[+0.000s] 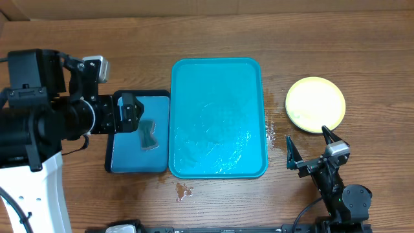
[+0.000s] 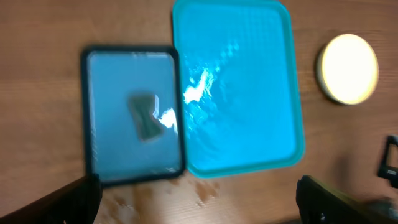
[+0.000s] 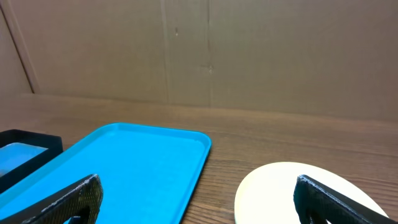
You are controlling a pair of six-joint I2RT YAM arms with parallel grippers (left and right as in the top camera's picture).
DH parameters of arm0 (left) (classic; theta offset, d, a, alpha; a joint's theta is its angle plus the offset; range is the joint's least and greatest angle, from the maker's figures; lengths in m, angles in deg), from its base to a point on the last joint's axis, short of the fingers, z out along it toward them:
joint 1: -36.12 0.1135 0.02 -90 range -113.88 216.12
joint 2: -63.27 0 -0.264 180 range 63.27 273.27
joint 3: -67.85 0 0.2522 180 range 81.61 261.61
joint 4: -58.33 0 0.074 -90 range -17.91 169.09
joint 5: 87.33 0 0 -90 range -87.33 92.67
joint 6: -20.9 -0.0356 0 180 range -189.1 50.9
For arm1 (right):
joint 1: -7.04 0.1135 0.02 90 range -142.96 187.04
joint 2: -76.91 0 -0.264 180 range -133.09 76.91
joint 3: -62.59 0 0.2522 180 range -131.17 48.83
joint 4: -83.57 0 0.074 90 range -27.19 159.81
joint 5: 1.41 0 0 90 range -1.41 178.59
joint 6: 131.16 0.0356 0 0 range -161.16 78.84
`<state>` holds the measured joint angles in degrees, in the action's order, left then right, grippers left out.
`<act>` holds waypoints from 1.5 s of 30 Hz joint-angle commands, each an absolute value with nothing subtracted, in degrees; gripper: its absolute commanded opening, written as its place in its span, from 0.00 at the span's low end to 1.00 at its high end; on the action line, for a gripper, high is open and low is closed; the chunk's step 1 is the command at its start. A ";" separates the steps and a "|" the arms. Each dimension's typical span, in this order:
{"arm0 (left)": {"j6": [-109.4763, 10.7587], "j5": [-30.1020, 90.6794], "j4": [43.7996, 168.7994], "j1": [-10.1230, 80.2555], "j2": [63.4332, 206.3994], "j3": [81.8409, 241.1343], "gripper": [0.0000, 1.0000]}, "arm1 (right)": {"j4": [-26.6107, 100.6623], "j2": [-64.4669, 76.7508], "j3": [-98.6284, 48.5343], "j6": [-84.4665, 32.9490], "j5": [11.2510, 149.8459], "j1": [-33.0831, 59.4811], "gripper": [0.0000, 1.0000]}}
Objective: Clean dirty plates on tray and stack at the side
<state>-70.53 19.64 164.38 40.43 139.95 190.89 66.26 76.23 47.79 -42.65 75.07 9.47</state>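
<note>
The large teal tray (image 1: 218,116) lies in the middle of the table with nothing on it, its floor wet and glinting. To its right, on the wood, sits a round lime-green plate (image 1: 315,103) with a pale centre. My left gripper (image 1: 129,113) hovers open over a small tray to the left. In the left wrist view it (image 2: 199,208) is wide open and empty, high above the small tray (image 2: 249,37). My right gripper (image 1: 312,150) stands open just in front of the plate (image 3: 273,193), holding nothing, with the tray (image 3: 124,168) to its left.
A smaller black-rimmed blue tray (image 1: 116,162) touches the teal tray's left side and holds a grey-teal sponge (image 1: 149,134). Water drops lie on the wood at the front (image 1: 183,190) and beside the tray's right rim (image 1: 270,133). A cardboard wall stands behind the table.
</note>
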 commanded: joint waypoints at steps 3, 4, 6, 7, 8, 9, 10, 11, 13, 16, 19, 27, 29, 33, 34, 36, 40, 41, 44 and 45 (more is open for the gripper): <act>-81.76 16.19 147.84 34.22 130.10 183.65 1.00 | 66.52 76.75 48.38 -42.50 75.51 9.25 1.00; -83.31 16.98 143.45 33.02 127.26 180.24 1.00 | 66.52 76.75 48.38 -42.50 75.51 9.25 1.00; -84.14 17.90 135.66 32.10 121.94 173.07 1.00 | 66.52 76.75 48.38 -42.50 75.51 9.25 1.00; -84.17 18.42 129.26 32.02 117.77 166.82 1.00 | 66.52 76.75 48.38 -42.50 75.51 9.25 1.00; -84.17 18.68 125.52 32.02 115.47 163.17 1.00 | 66.52 76.75 48.38 -42.50 75.51 9.25 1.00; -84.14 19.16 120.85 32.02 112.72 158.65 1.00 | 66.52 76.75 48.38 -42.50 75.51 9.25 1.00; -84.14 20.23 115.51 32.02 109.62 153.33 1.00 | 66.52 76.75 48.38 -42.50 75.51 9.25 0.99; -84.14 21.26 111.10 32.02 106.91 148.68 1.00 | 66.52 76.75 48.38 -42.50 75.51 9.25 1.00; -84.08 22.55 102.73 32.15 101.31 139.06 1.00 | 66.52 76.75 48.38 -42.50 75.51 9.25 1.00; -84.06 25.41 91.03 33.13 93.11 125.07 1.00 | 66.52 76.75 48.38 -42.50 75.51 9.25 1.00; -83.62 25.66 85.52 33.22 85.88 114.45 1.00 | 66.52 76.75 48.38 -42.50 75.51 9.25 1.00; -80.82 23.60 77.61 33.37 67.06 94.50 1.00 | 66.52 76.75 48.38 -42.50 75.51 9.25 1.00; -77.04 21.59 77.31 33.79 63.19 91.24 1.00 | 66.52 76.75 48.38 -42.50 75.51 9.25 1.00; -69.37 15.47 72.50 33.90 63.41 85.43 1.00 | 66.52 76.75 48.38 -42.50 75.51 9.25 0.99; -67.97 13.55 70.36 33.90 63.41 83.52 1.00 | 66.52 76.75 48.38 -42.50 75.51 9.25 1.00; -66.92 11.54 70.75 33.90 63.41 81.88 1.00 | 66.52 76.75 48.38 -42.50 75.51 9.25 1.00; -66.92 11.49 72.26 33.90 63.41 81.84 1.00 | 66.52 76.75 48.38 -42.50 75.51 9.25 0.99; -66.92 11.47 72.74 33.90 63.41 81.84 1.00 | 66.52 76.75 48.38 -42.50 75.51 9.25 1.00; -66.92 11.43 75.97 33.90 63.43 81.86 1.00 | 66.52 76.75 48.38 -42.50 75.51 9.25 0.99; -66.94 11.21 75.71 33.90 63.48 81.88 1.00 | 66.52 76.75 48.38 -42.50 75.51 9.25 0.99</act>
